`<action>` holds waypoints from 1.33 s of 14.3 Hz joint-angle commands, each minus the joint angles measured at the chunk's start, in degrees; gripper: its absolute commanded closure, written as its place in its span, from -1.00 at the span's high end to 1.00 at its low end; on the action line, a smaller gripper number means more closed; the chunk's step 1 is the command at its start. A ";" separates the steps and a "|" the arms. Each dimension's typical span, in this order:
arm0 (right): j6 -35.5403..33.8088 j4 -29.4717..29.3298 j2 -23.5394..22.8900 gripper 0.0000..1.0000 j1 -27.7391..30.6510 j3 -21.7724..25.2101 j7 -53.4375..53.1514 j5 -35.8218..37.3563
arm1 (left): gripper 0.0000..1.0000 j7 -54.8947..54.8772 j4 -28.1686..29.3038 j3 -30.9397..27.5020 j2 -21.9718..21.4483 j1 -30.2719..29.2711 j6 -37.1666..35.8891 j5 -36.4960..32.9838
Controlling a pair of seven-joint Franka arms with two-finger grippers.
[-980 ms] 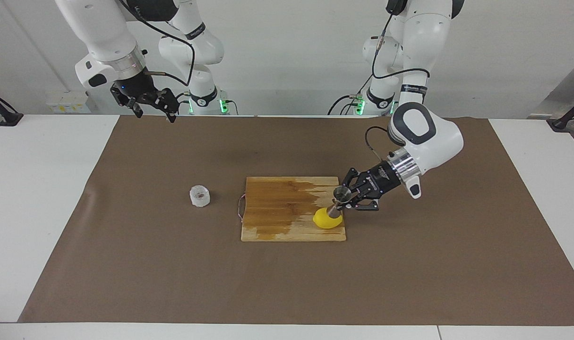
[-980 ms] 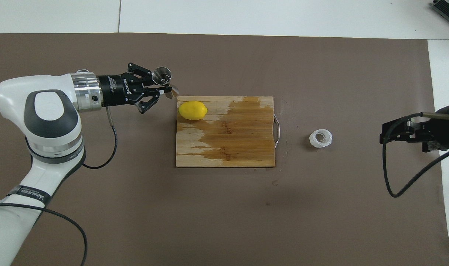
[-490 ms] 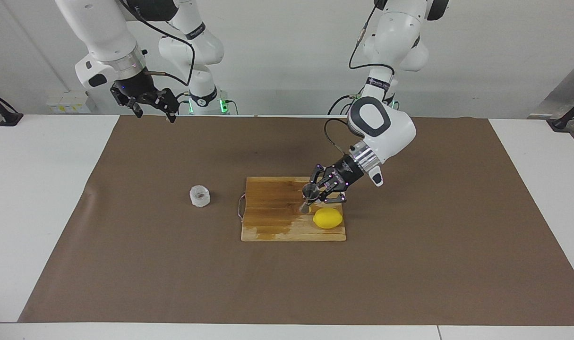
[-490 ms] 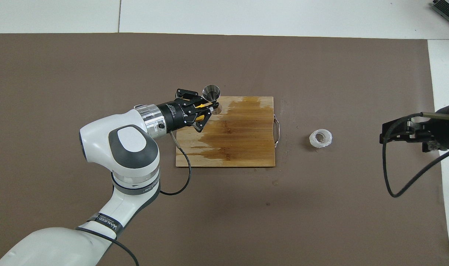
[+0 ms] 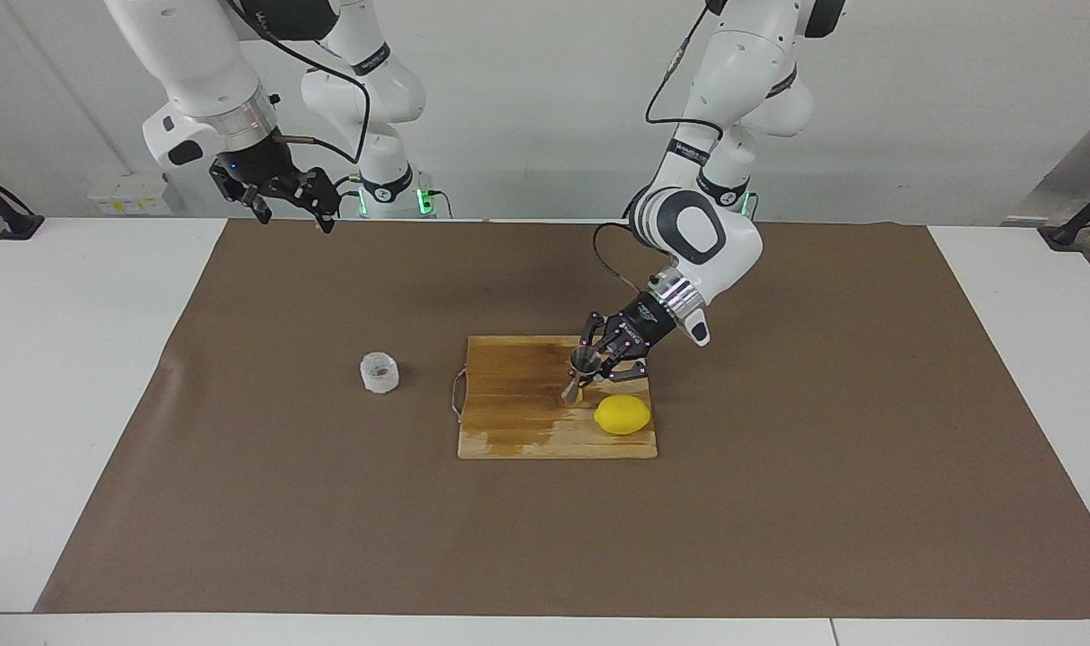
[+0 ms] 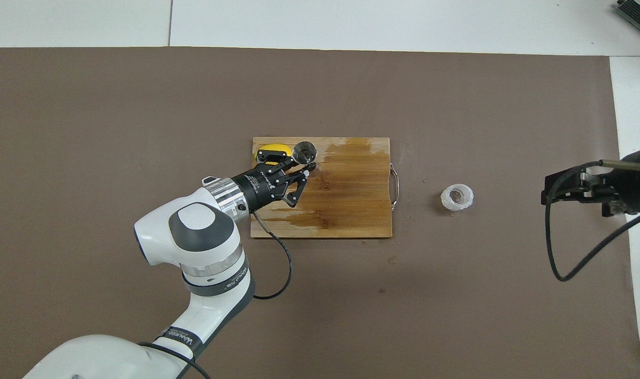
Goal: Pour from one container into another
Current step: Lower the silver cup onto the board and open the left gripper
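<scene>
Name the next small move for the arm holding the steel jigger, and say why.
Probably lower it: the left hand is shut on the shiny hourglass-shaped steel jigger, which hangs tilted over the wooden cutting board beside the yellow lemon. The ridged translucent white plastic cup stands untouched on the brown mat; the right hand waits raised.

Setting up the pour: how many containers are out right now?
2. The jigger is held in the left pincer over the cutting board; the plastic cup stands on the paper toward the right arm's end.
</scene>
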State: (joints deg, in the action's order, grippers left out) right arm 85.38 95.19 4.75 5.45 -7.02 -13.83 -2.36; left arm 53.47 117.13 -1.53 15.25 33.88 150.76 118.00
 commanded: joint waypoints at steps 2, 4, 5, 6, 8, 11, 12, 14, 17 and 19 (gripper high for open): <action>0.14 -0.36 0.09 1.00 0.88 -0.28 1.26 -1.59 | -1.00 -8.72 1.35 -0.76 -0.57 2.16 0.76 7.58; 0.14 -0.36 0.09 1.00 0.88 -0.28 1.26 -1.59 | -1.00 -9.35 1.61 -0.76 0.39 2.59 0.76 8.04; 0.23 -0.36 0.09 1.00 0.88 -0.28 1.26 -1.59 | -1.00 -9.96 1.61 -0.76 0.92 3.12 0.76 8.47; 0.14 -0.36 0.09 1.00 0.88 -0.28 1.26 -1.59 | -1.00 -10.22 1.61 -0.76 1.27 3.30 0.76 9.09; 0.14 -0.36 0.09 1.00 0.88 -0.28 1.26 -1.59 | -1.00 -10.84 1.61 -0.76 1.97 4.00 0.76 9.09; 0.23 -0.36 0.09 1.00 0.88 -0.28 1.26 -1.59 | -1.00 -11.71 1.61 -0.84 2.33 4.52 0.94 9.09; 0.23 -0.36 0.09 1.00 0.88 -0.28 1.26 -1.59 | -1.00 -12.07 1.61 -0.76 2.41 4.53 1.11 9.09; 0.14 -0.36 0.09 1.00 0.88 -0.28 1.26 -1.59 | 0.99 -12.51 1.53 -0.84 2.42 4.53 1.37 8.92; 0.23 -0.36 0.09 1.00 0.88 -0.28 1.26 -1.59 | 1.00 -12.86 1.53 -0.93 2.33 4.44 1.64 8.57; 0.14 -0.36 0.09 1.00 0.88 -0.28 1.26 -1.59 | 1.00 -15.57 1.53 -0.84 1.46 4.00 3.82 8.04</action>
State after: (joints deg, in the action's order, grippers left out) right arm 85.38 95.19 4.75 5.45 -7.02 -13.83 -2.36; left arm 40.69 118.23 -1.70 18.14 37.28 152.01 125.38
